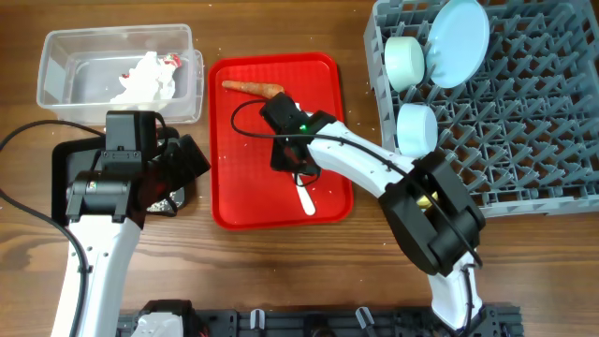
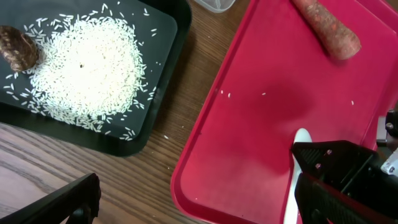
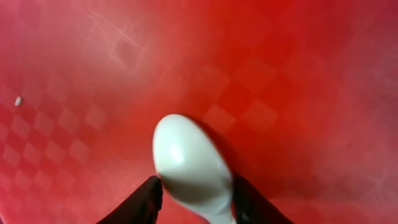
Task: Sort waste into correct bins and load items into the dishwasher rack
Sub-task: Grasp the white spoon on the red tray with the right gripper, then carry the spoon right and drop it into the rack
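The white spoon [image 1: 306, 200] lies on the red serving tray [image 1: 239, 187]. My right gripper [image 1: 296, 174] is closing on the spoon's bowl [image 3: 189, 158], one finger at each side [image 3: 196, 190]. The orange carrot [image 1: 253, 87] lies at the tray's far edge and also shows in the left wrist view [image 2: 326, 28]. My left gripper [image 2: 199, 202] is open and empty over the table between the black tray [image 2: 165, 81] and the red tray. The black tray holds rice grains [image 2: 87, 65] and a brown lump [image 2: 18, 48]. The yellow cup is partly in view beside my right arm, at the rack.
The clear tub [image 1: 56, 65] at the back left holds the napkin [image 1: 145, 80] and red wrapper [image 1: 168, 61]. The grey rack [image 1: 524, 140] on the right holds the blue plate [image 1: 459, 37] and two bowls [image 1: 405, 61] [image 1: 416, 126]. A few grains lie on the red tray [image 2: 227, 94].
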Robot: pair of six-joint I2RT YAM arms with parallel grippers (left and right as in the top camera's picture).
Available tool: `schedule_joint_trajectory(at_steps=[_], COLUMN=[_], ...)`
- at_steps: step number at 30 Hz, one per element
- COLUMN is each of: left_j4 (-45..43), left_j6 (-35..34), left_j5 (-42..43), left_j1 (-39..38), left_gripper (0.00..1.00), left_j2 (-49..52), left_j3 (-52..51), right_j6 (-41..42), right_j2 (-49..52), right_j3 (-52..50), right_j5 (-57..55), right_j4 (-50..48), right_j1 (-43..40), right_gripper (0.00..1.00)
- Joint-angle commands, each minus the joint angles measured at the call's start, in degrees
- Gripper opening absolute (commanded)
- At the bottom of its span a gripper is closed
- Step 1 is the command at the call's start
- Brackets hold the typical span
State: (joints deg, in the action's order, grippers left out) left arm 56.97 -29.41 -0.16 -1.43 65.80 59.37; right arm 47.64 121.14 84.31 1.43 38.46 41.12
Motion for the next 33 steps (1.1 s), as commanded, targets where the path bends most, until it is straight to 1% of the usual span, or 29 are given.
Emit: schedule_joint_trajectory(at_steps=[1, 2, 3, 10, 14, 21, 30, 33], left_j4=[-0.11, -0.11, -0.11, -0.13, -0.13, -0.13, -0.13, -0.13], left_j6=[0.68, 0.68, 0.66, 0.66, 0.68, 0.66, 0.66, 0.68], left_j5=[-0.98, -0.98, -0.98, -0.98, -0.98, -0.98, -0.98, -0.98], left_j1=[0.33, 0.33, 0.33, 0.33, 0.33, 0.33, 0.33, 0.33], left_gripper=[1.00, 1.00, 1.00, 1.00, 1.00, 1.00, 1.00, 1.00], left_j2=[0.28, 0.28, 0.28, 0.28, 0.28, 0.28, 0.28, 0.28], left_j3=[0.22, 0.22, 0.22, 0.22, 0.22, 0.22, 0.22, 0.22], right_j6=[0.79, 0.76, 0.79, 0.31, -1.22, -2.91, -2.47, -2.73], right_j2=[5.22, 5.22, 5.22, 5.20, 4.96, -0.07, 1.86, -0.15], right_j3=[-1.27, -1.25, -1.27, -1.14, -1.03, -0.96, -1.14, -0.09], right_j5=[-1.60, -1.42, -1.38, 0.37, 2.95, 2.82, 0.94, 0.94], right_j4=[-0.02, -0.13, -0.20, -0.48, -0.50, 0.20, 0.83, 2.19], right_j1=[-0.55, -0.55, -0.55, -0.59, -0.59, -0.59, -0.59, -1.33], right_gripper=[0.25, 0.19, 0.15, 0.04, 0.04, 0.04, 0.04, 0.04])
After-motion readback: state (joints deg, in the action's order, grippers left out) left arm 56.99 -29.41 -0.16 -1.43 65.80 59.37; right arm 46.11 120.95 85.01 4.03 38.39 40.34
